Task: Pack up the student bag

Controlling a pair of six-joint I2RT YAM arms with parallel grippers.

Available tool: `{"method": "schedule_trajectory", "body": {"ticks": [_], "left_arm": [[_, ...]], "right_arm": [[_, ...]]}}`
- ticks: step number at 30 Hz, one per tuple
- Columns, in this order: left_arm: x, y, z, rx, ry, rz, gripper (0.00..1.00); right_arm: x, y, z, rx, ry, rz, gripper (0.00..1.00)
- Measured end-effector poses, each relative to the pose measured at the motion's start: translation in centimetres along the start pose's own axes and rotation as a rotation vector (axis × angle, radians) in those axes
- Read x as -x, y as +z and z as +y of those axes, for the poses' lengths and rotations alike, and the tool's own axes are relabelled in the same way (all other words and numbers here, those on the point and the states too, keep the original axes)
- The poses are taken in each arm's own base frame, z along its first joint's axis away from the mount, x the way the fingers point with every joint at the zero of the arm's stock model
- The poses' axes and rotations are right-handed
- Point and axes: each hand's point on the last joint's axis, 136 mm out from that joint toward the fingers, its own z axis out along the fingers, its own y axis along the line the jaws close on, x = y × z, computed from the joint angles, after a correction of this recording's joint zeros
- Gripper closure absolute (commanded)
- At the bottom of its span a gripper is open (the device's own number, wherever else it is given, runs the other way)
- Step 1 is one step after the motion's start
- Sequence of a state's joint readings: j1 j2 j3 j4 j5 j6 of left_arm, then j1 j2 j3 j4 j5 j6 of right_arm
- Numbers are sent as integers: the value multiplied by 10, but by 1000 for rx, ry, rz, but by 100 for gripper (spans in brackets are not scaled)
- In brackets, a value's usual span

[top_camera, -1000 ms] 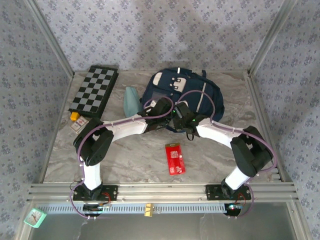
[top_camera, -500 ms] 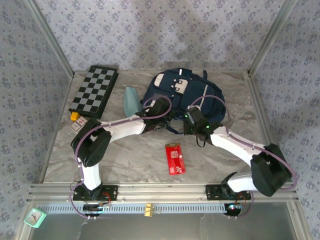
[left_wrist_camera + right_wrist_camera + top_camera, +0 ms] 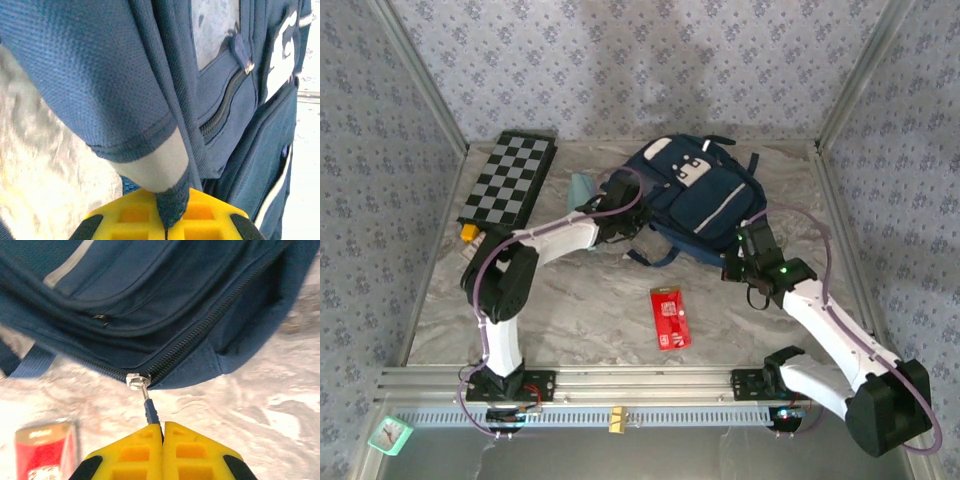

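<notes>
The student bag, a navy backpack with white patches, lies tilted at the back middle of the table. My left gripper is at the bag's left edge, shut on a navy fabric strap end of the bag. My left gripper shows yellow fingers pinching that cloth. My right gripper is at the bag's near right corner, shut on the zipper pull, just below the metal slider. My right gripper has its jaws pressed together. The zipper runs up and right from the slider.
A red flat packet lies near the front middle. A folded chessboard sits at the back left, with small items by its near end. A teal object lies behind the left arm. Metal frame posts edge the table.
My right gripper has swung right and toward the near side with the zipper pull, and the bag has turned and shifted right with it. The left gripper drifted slightly left, still holding the cloth.
</notes>
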State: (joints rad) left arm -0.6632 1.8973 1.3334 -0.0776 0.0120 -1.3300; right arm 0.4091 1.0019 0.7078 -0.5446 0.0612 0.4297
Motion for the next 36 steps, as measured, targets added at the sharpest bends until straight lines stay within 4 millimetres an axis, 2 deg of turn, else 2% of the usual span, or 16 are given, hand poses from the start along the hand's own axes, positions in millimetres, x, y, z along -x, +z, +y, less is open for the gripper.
{"method": "schedule_trajectory", "body": {"ticks": [4, 7, 9, 11, 14, 18, 21, 25, 28, 33, 36], "left_arm": [[27, 14, -12, -11, 78, -14, 100], [40, 24, -13, -27, 107, 8, 93], [42, 27, -10, -28, 123, 25, 85], [42, 27, -8, -27, 137, 33, 71], [39, 23, -5, -41, 142, 42, 57], [18, 6, 13, -41, 100, 72, 49], [-11, -4, 24, -51, 55, 108, 48], [-61, -3, 31, -70, -1, 170, 46], [-86, 3, 26, -86, -29, 207, 47], [-90, 17, 24, -102, -88, 203, 56], [-89, 21, 28, -90, -108, 197, 70]], "right_arm": [[-8, 2, 44, 135, -55, 36, 100], [-9, 9, 62, 194, -55, 59, 100], [-10, 14, 66, 204, -46, 70, 100], [-11, 17, 67, 204, -40, 78, 100], [-11, 18, 69, 208, -36, 77, 100], [-9, 18, 73, 214, -37, 67, 100], [-12, 21, 73, 200, -39, 74, 100], [-18, 30, 72, 183, -46, 102, 100], [-19, 32, 71, 172, -50, 106, 100], [-20, 38, 69, 154, -58, 109, 100], [-23, 46, 68, 141, -64, 125, 100]]}}
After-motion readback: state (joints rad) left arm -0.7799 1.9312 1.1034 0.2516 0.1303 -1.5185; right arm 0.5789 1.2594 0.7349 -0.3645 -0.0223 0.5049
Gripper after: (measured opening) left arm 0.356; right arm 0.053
